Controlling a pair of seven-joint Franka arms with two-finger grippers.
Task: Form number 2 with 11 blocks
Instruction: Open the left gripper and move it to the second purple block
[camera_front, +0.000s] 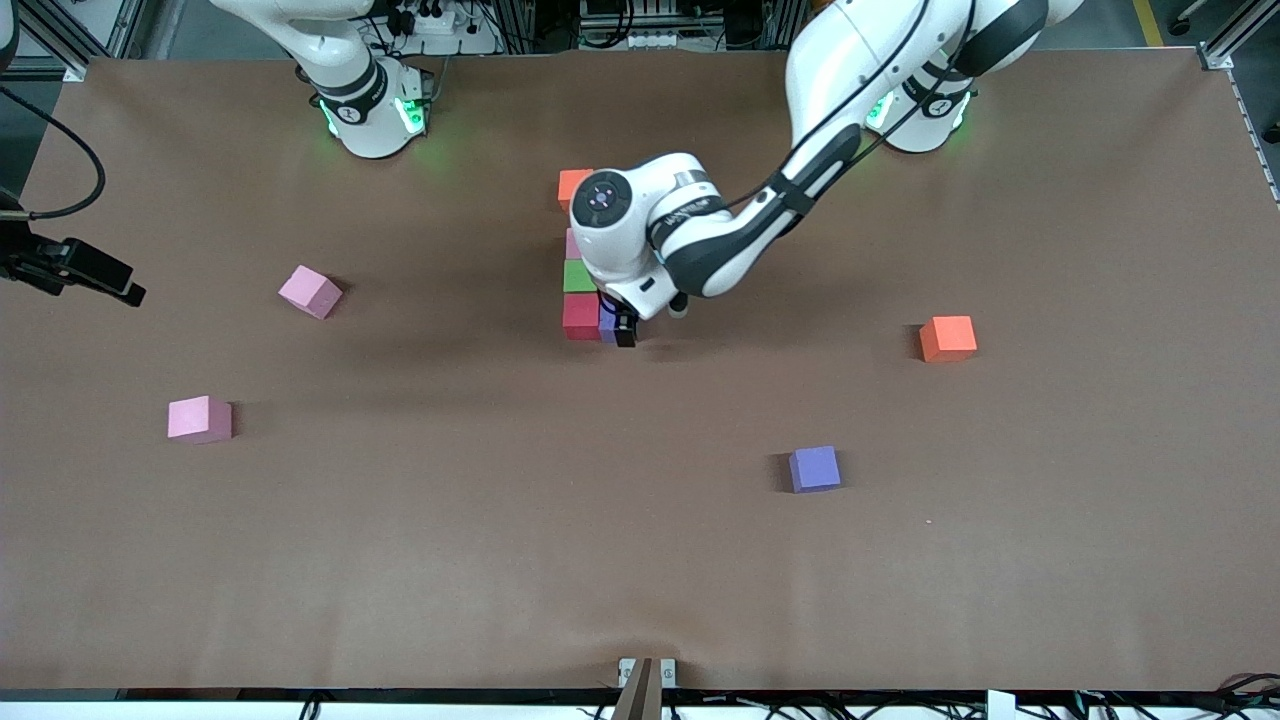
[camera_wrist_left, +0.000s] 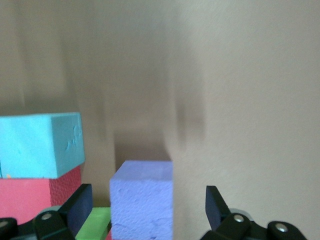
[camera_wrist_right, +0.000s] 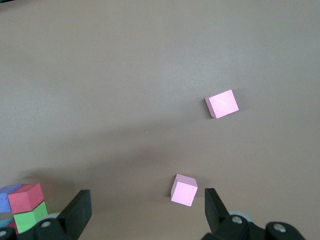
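A line of blocks lies at mid-table: orange (camera_front: 573, 188), pink (camera_front: 572, 243), green (camera_front: 579, 276) and red (camera_front: 580, 316). The left arm hides whatever lies beside them. My left gripper (camera_front: 622, 332) is at the red end, open above a purple block (camera_wrist_left: 142, 200). The left wrist view also shows a light blue block (camera_wrist_left: 40, 145), a red one (camera_wrist_left: 30, 197) and a green one (camera_wrist_left: 97, 222) close by. My right gripper (camera_wrist_right: 145, 200) hangs open and empty, high over a loose pink block (camera_wrist_right: 184, 190).
Loose blocks lie on the brown table: two pink ones (camera_front: 310, 291) (camera_front: 199, 419) toward the right arm's end, and an orange one (camera_front: 947, 338) and a purple one (camera_front: 814, 468) toward the left arm's end. The left arm stretches low over mid-table.
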